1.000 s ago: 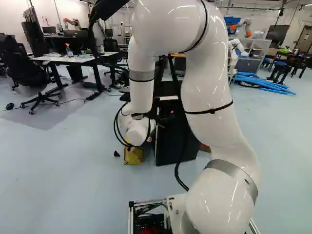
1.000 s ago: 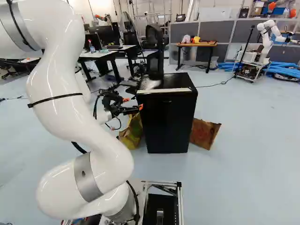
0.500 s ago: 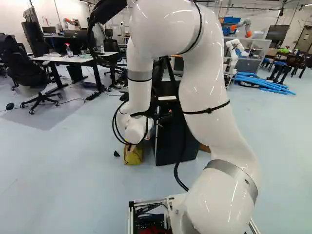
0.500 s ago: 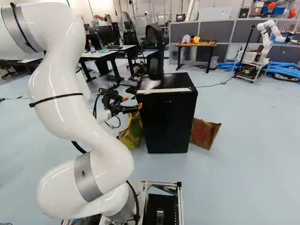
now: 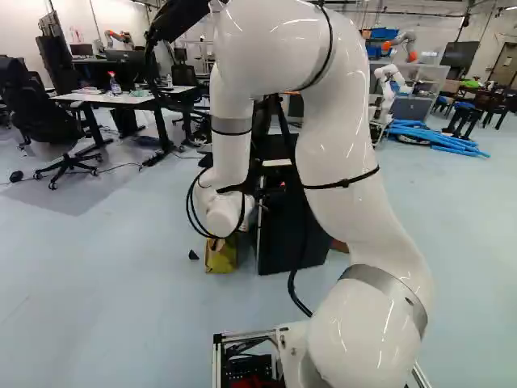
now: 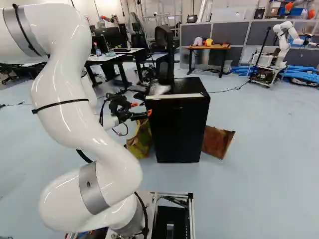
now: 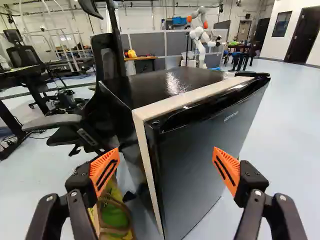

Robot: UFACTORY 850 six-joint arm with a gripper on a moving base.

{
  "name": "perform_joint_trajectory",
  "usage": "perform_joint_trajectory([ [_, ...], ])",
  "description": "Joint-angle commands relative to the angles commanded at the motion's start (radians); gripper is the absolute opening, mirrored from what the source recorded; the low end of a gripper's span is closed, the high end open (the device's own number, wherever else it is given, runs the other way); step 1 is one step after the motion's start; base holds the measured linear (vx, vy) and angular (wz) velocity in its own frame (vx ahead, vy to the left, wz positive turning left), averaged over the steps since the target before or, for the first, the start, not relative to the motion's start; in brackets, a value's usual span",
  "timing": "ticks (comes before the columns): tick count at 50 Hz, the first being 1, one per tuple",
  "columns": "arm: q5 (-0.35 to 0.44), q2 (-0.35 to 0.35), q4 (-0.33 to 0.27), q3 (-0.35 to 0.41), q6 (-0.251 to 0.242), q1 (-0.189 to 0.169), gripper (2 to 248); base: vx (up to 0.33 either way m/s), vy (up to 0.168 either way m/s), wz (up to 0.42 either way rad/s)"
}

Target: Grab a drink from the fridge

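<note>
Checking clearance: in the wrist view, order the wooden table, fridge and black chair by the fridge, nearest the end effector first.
1. Fridge, just ahead.
2. Black chair, beside and behind the fridge.
3. Wooden table, well beyond both.

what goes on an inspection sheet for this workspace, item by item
Surface: pale blue floor, under the mini fridge.
Job's things: black mini fridge, door looks shut; drink: nothing seen.
Clutter: yellow-green bag and brown bag on opposite sides of the fridge.
Gripper: black gripper at the fridge's front edge, jaws open.
Cables: black cable hanging by the white arm; floor cable beyond the fridge.
Surroundings: office chair behind the fridge; another robot farther off.
</note>
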Motion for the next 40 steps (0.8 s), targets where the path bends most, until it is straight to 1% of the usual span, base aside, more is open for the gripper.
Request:
perform_joint_trajectory([
  [21, 0.003, 0.000, 0.022, 0.000, 0.000, 0.000, 247, 0.000, 0.000, 0.000],
  [40, 0.035, 0.000, 0.044, 0.000, 0.000, 0.000, 247, 0.000, 0.000, 0.000],
])
